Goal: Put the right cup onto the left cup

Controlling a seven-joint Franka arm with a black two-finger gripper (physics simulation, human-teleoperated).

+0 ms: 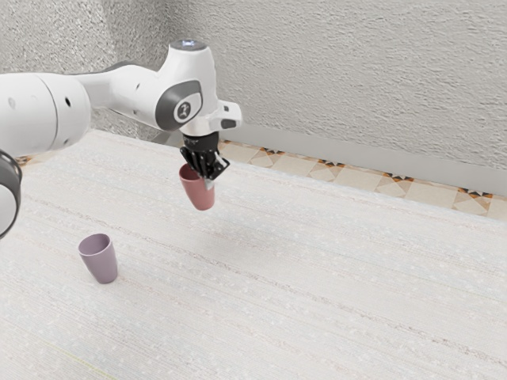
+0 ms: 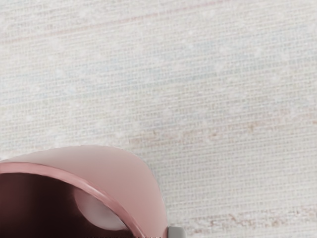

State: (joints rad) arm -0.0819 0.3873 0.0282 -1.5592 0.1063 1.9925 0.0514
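The black gripper point(image 1: 208, 172) is at the rim of the red cup point(image 1: 199, 195) in the exterior view, shut on the cup's side, with one fingertip visible against the outer wall. This cup hangs above the table, mouth up and leaning slightly. In the wrist view, the pinkish-red cup point(image 2: 131, 181) is close under the hand, its dark inside partly visible, and a grey fingertip point(image 2: 176, 232) touches its outer wall. The purple cup point(image 1: 99, 260) stands upright on the table, nearer the exterior camera and toward the exterior view's left.
The pale, streaked table point(image 1: 317, 277) extends beneath both cups. Behind it are a patterned tile strip point(image 1: 333, 170) and a rough grey wall point(image 1: 356, 71). The arm reaches in from the exterior view's left, above and behind the purple cup.
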